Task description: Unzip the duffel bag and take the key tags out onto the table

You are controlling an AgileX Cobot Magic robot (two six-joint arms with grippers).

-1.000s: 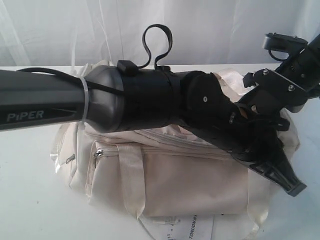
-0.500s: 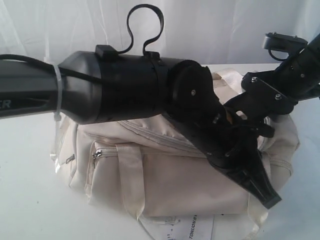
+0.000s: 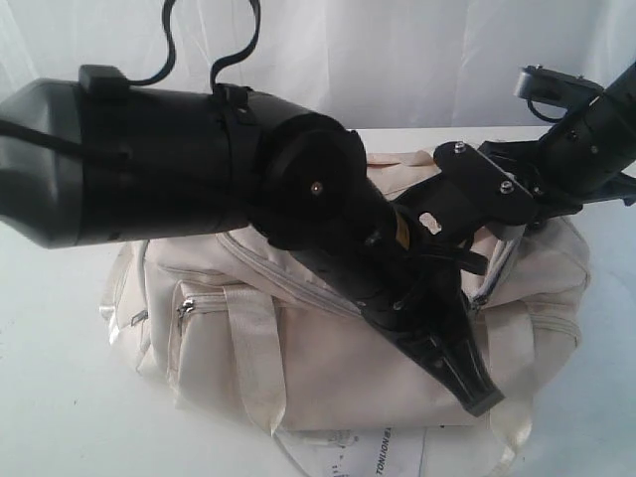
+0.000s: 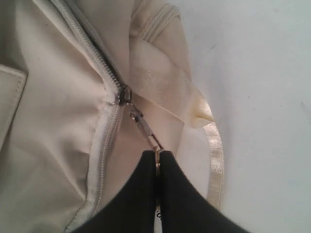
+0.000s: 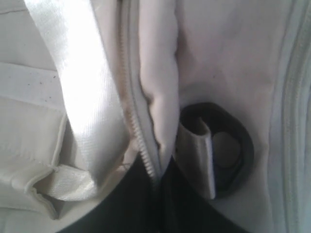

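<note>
The cream duffel bag (image 3: 328,368) lies on the white table (image 3: 60,397). My left gripper (image 4: 159,154) is shut on the metal zipper pull (image 4: 145,128), which hangs from the slider (image 4: 124,94) of the grey top zipper. In the exterior view, that gripper (image 3: 475,396) reaches across the bag's front right. My right gripper (image 5: 158,167) is shut on the bag's zipper edge beside a black ring (image 5: 221,148) and a satin strap (image 5: 82,92). The right arm (image 3: 556,159) comes in from the upper right. The key tags are hidden.
A white printed paper hang-tag (image 3: 383,452) lies under the bag's front edge. A white curtain (image 3: 397,60) hangs behind the table. The big black left arm (image 3: 179,164) blocks much of the bag's top. A satin handle loop (image 4: 214,150) rests on the table.
The left arm has swung left and nearer the camera, carrying the zipper pull leftward along the bag. A gap has opened in the zipper at the bag's right end. The right arm has shifted slightly left.
</note>
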